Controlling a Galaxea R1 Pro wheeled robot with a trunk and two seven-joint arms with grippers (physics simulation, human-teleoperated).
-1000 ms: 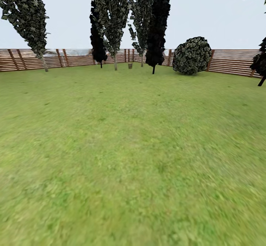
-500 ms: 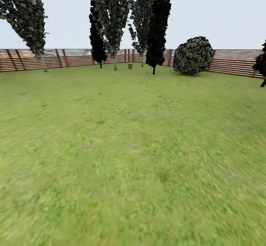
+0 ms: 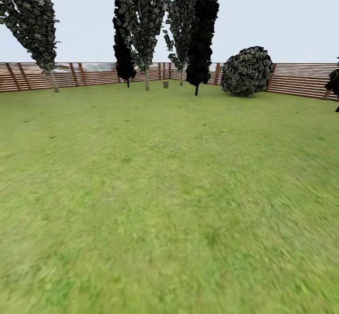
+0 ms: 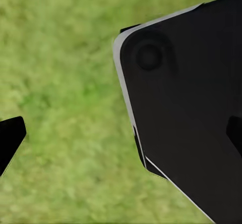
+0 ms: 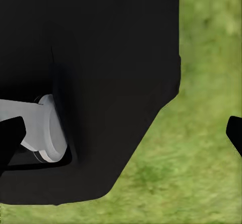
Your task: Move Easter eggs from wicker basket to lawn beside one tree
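Far across the lawn, the wicker basket is a tiny brown shape near the fence, between two pale-trunked trees. Any eggs in it are too small to make out. A third pale-trunked tree leans at the far left. In the left wrist view, my left gripper is open, its dark fingertips wide apart over grass and a black body panel. In the right wrist view, my right gripper is open as well, with its fingertips at the picture's edges and nothing between them.
Two black-trunked trees stand among the pale ones. A round dark bush sits at the back right. A brown slat fence rings the garden. Wide open grass lies between me and the trees.
The whole head view has spread slightly outward, the left tree drifting left and the right-edge foliage drifting right, so the camera has moved forward. Nothing on the lawn has moved.
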